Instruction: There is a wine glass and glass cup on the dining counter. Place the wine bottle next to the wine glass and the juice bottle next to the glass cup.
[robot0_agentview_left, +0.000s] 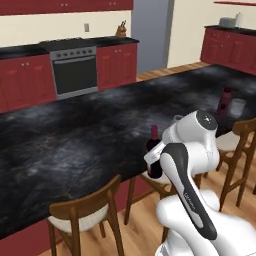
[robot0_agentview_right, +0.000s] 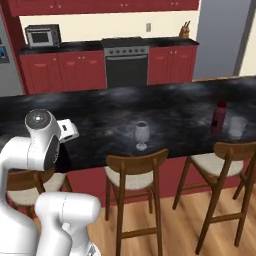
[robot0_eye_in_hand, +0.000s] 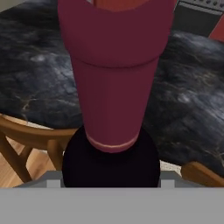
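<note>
Trouble ahead is a tip-over — the wine bottle (robot0_agentview_left: 154, 155), seemingly grasped by the pincer (robot0_agentview_left: 156, 159) though its tips are hidden, hangs at the table (robot0_agentview_left: 75, 135) edge well left of the wine glass (robot0_agentview_right: 141, 134), tall enough to topple that glass.

Both base views share the dining counter (robot0_agentview_left: 75, 135) — hand view close above.
</note>
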